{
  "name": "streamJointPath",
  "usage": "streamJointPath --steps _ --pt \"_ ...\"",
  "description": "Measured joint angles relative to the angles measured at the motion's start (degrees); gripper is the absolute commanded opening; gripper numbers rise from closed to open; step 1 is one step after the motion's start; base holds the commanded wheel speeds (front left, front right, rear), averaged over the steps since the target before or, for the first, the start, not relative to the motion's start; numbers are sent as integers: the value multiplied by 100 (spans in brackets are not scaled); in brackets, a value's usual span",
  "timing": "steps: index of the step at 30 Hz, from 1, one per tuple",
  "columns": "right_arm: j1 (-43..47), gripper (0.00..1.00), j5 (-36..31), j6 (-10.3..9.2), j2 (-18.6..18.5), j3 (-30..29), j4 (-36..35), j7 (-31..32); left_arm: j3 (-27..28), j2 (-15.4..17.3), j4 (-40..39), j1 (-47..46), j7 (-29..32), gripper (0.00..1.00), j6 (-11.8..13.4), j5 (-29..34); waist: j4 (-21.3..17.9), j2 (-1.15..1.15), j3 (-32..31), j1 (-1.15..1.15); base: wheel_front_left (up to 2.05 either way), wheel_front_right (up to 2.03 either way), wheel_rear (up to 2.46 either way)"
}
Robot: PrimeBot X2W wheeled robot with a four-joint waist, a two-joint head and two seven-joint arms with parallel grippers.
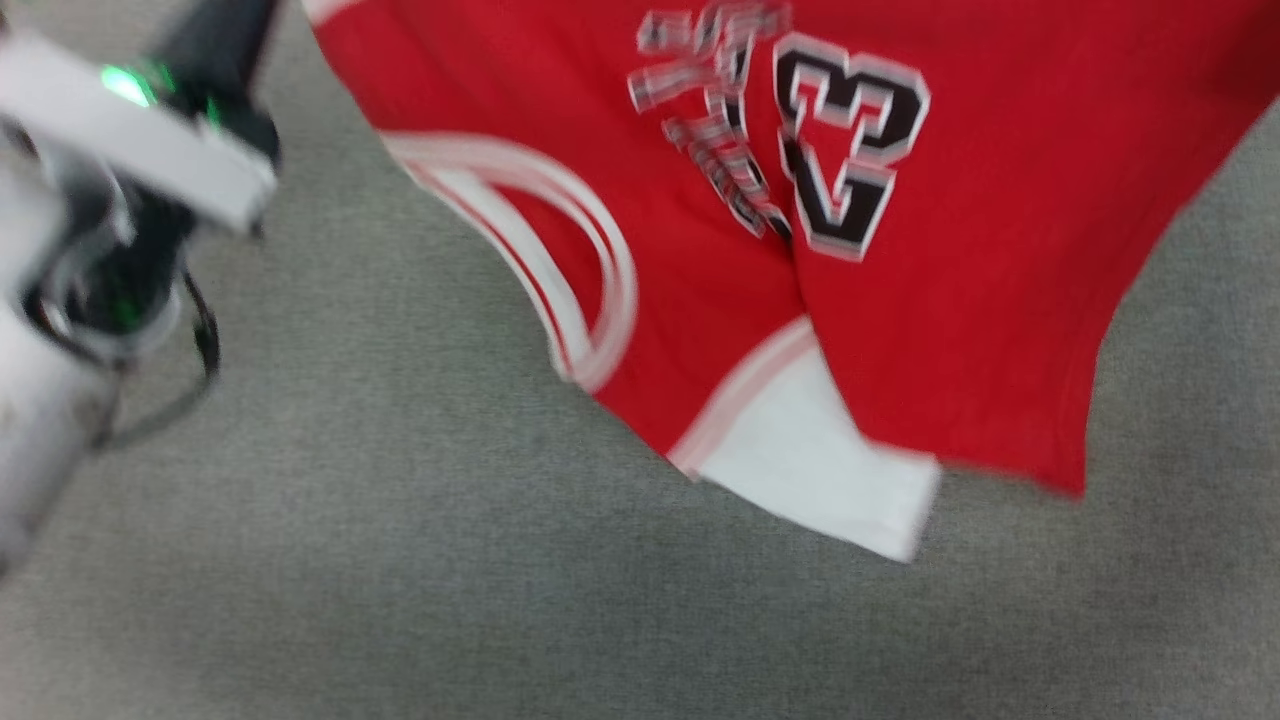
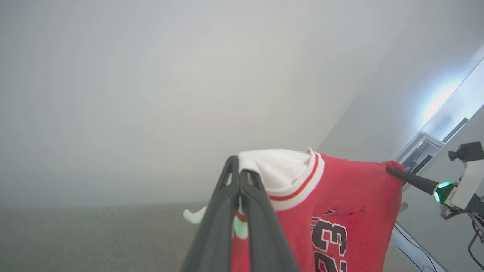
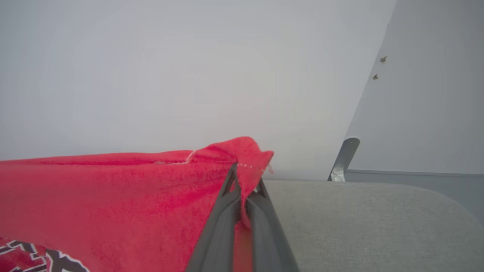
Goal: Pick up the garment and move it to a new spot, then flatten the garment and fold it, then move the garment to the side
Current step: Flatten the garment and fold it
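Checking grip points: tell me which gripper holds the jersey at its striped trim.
The left gripper: it pinches the garment beside the white-and-red striped trim, where the white inside shows. The right gripper is shut on a plain red corner.

Setting: bare test room, likely lab. Evidence: grey fabric-covered work surface (image 3: 359, 226), plain pale walls (image 3: 189, 75), metal bracket (image 3: 342, 158) at far edge.

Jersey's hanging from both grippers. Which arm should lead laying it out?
Right, probably. The right gripper pinches a clean red corner of the jersey, with the grey surface just beyond it. The left gripper is shut on bunched, white-trimmed fabric.
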Motion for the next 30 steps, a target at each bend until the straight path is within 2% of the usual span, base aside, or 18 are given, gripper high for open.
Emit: streamJointPath --steps 7,10,14,17,23,27,30 --pt "-1326 0 -722 2 481 -1034 311 -794 402 -542 1147 -1691 426 0 -1 -274 -149 0 334 0 0 0 0" --pt "-1913 0 -1013 4 701 -1433 480 -1151 492 -739 1739 -2507 505 0 -2 -210 -195 0 514 0 0 0 0" --pt "-2581 0 -1344 9 971 -1768 762 -1688 482 -869 2250 -3467 554 0 -3 49 -278 0 731 0 0 0 0" --pt "-2954 0 -1549 9 1045 -1924 1011 -2000 481 -922 2337 -3947 504 0 -3 89 -352 0 870 0 0 0 0" --pt "-3007 0 -1838 9 1124 -2092 1577 -2373 472 -922 2154 -3861 396 0 -2 -129 -438 0 1097 1 0 0 0" --pt "-2652 0 -1851 2 1155 -1939 1831 -2461 344 -788 1704 -3076 389 0 -1 -416 -441 0 1152 0 0 0 0" --pt "-2312 0 -1647 1 1083 -1656 1874 -2474 138 -605 1118 -2442 182 0 1 -355 -415 0 1136 0 0 0 0"
